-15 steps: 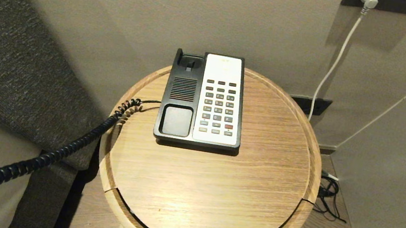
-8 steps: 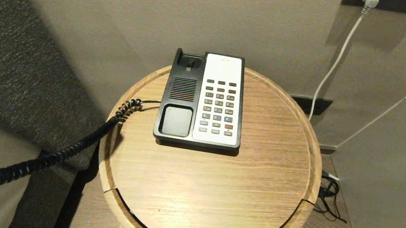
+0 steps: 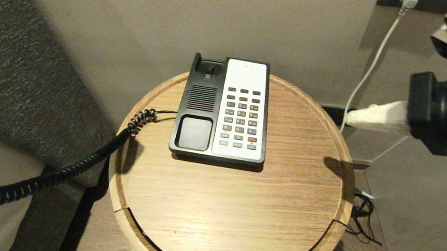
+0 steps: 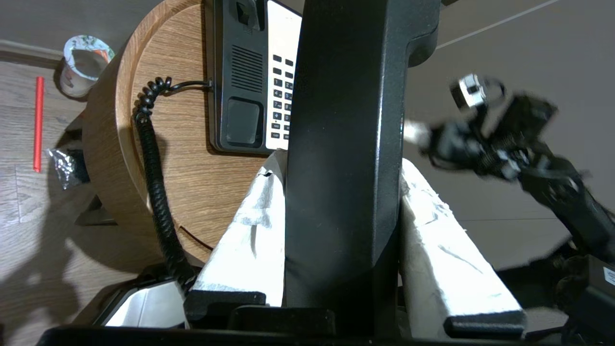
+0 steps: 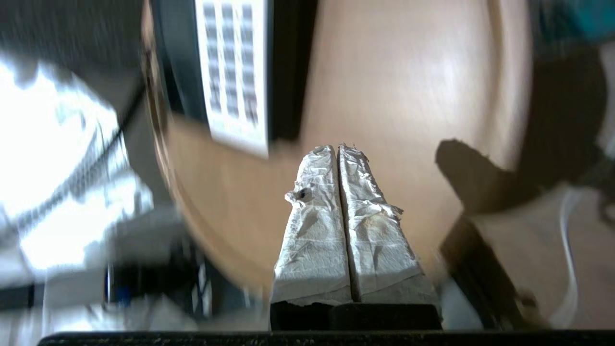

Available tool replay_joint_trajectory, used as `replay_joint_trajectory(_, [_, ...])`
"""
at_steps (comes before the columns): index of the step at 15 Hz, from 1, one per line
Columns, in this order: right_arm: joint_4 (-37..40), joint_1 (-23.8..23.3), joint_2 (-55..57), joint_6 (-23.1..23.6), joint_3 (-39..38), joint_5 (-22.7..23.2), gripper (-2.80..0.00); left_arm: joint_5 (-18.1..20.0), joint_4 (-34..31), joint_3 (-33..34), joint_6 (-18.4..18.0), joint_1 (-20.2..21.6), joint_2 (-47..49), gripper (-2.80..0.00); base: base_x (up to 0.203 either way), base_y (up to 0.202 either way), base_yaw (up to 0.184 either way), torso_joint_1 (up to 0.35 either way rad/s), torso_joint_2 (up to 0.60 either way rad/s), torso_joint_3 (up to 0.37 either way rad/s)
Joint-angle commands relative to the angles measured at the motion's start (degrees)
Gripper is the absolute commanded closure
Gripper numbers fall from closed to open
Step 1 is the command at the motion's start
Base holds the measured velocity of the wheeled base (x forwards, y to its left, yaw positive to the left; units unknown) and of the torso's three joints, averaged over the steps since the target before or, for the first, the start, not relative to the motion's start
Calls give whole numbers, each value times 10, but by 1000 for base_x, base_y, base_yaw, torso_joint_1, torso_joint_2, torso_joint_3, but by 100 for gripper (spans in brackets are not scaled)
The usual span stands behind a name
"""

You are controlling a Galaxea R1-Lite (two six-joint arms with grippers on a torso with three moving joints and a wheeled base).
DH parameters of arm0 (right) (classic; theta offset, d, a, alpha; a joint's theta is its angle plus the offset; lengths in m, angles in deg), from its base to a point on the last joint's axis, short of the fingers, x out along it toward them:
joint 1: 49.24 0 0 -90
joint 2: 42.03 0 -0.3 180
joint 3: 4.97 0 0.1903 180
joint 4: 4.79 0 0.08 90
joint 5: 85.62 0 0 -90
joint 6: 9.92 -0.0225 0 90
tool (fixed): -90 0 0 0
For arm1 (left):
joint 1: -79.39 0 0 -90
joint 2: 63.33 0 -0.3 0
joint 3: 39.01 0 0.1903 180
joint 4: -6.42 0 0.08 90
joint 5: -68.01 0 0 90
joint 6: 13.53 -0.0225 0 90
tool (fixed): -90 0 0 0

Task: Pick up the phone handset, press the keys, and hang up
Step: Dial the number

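Left gripper point(image 4: 336, 182) is clamped on the long black plastic phone handset point(image 4: 346, 120), off the round wooden table's point(image 3: 232, 215) left edge. Right gripper point(image 5: 338, 154) is closed, empty, past the right rim. Black-and-white phone base point(image 3: 243, 111) sits at the back, bare wood in front. Key labels unreadable.

Head looks down – wrists close; phone base point(image 3: 223, 108) shared.

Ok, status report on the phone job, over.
Left gripper shut on handset, off the base. Right gripper shut, empty, at the table's right edge. Keypad unobstructed.
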Motion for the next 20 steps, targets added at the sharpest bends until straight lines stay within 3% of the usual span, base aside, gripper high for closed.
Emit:
replay_joint_trajectory(1, [-32, 25, 91, -7, 47, -43, 0, -1, -1, 9, 2, 1, -2, 0, 0, 0, 0, 0, 0, 0])
replay_joint_trajectory(6, [-41, 73, 154, -15, 143, -66, 0, -2, -1, 19, -10, 0, -5, 0, 0, 0, 0, 0, 0, 0])
replay_joint_trajectory(10, [-30, 117, 170, -29, 149, -68, 0, -2, -1, 24, -11, 0, -13, 0, 0, 0, 0, 0, 0, 0])
replay_joint_trajectory(20, [-37, 121, 206, -30, 153, -90, 0, -3, -1, 43, -12, 1, -26, 0, 0, 0, 0, 0, 0, 0])
